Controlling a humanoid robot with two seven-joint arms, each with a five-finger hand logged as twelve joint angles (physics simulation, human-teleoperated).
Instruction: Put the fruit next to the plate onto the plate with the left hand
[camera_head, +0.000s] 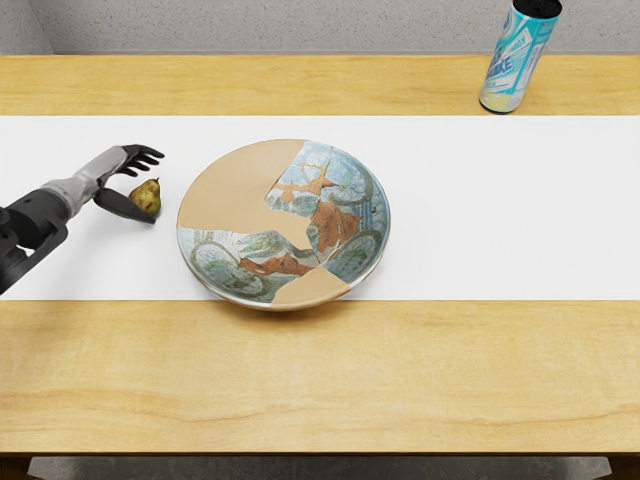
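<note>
A small yellow-green pear (148, 195) stands on the white runner just left of the plate (225, 180), a wide shallow dish patterned in tan, blue and rust. My left hand (135, 182) reaches in from the left edge and brackets the pear: the dark fingers (143, 157) are spread above and behind it, the thumb lies low in front of it. The fingers are not closed around the fruit, and I cannot tell whether they touch it. No right arm shows.
A tall teal-and-white can (518, 55) stands at the back right on the wooden table. The white runner (500, 210) crosses the table's middle under the plate and pear.
</note>
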